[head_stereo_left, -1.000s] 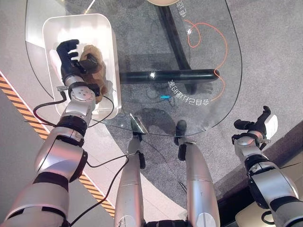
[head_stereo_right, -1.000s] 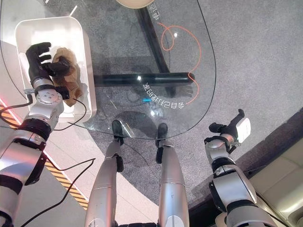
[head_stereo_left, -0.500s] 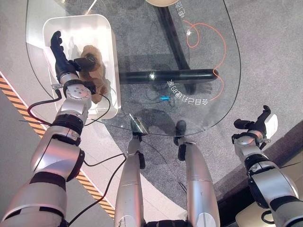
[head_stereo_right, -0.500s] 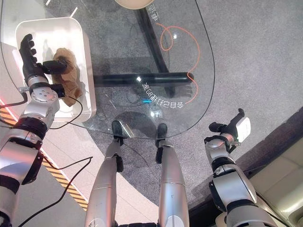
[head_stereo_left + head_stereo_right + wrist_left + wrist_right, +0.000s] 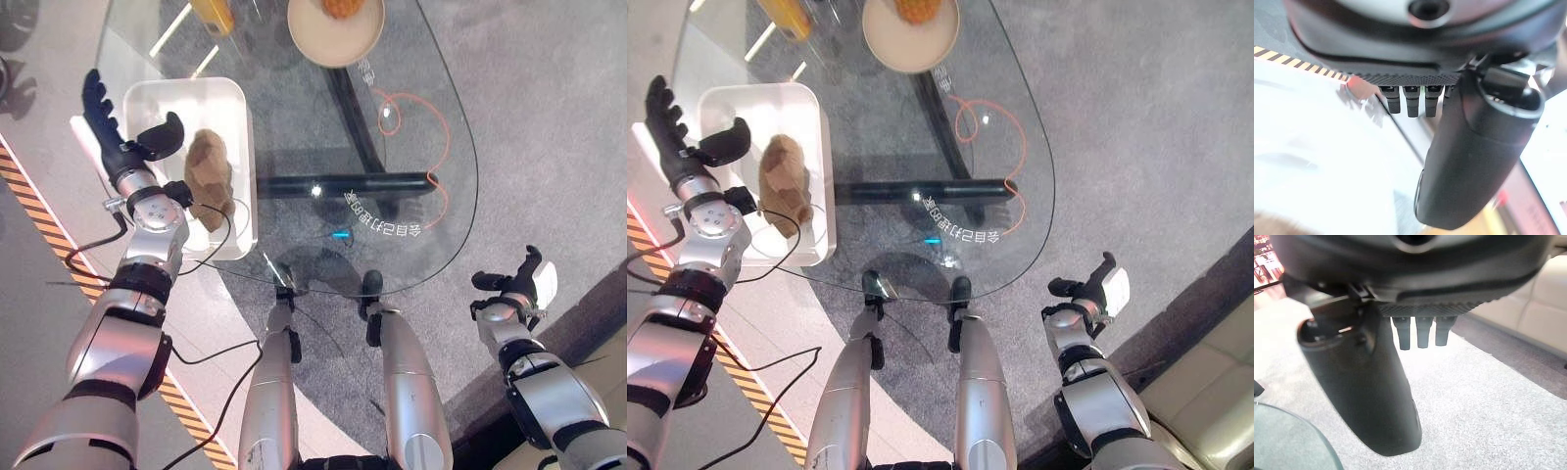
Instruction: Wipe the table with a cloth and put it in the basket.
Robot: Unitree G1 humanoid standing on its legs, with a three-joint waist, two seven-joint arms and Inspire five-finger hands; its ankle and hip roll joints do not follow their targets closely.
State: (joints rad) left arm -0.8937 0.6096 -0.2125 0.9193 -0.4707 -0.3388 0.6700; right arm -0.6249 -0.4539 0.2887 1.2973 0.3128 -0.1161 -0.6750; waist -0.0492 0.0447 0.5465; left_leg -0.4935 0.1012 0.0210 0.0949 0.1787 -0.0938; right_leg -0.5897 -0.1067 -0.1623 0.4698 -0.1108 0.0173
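Brown cloth [image 5: 209,179] lies crumpled inside the white basket [image 5: 241,127], which stands on the left part of the glass counter [image 5: 431,117]; nothing grips it. The left robot hand [image 5: 125,137] is at the basket's outer left rim with its fingers straight and its thumb spread out toward the cloth, holding nothing; the left wrist view confirms the extended fingers. The right robot hand [image 5: 513,290] hangs off the counter's near right edge, over the grey carpet, fingers relaxed and apart, holding nothing. Judged from this layout, the deposit step is complete and the task is at or near its end. The next move would call only for drawing the left arm clear of the basket rim without catching the cloth or shifting the basket. Other containers: a beige bowl [image 5: 333,37] at the far edge of the counter holds an orange-brown item [image 5: 340,6] that cannot be identified. A yellow-orange object [image 5: 214,15] stands beyond the basket.
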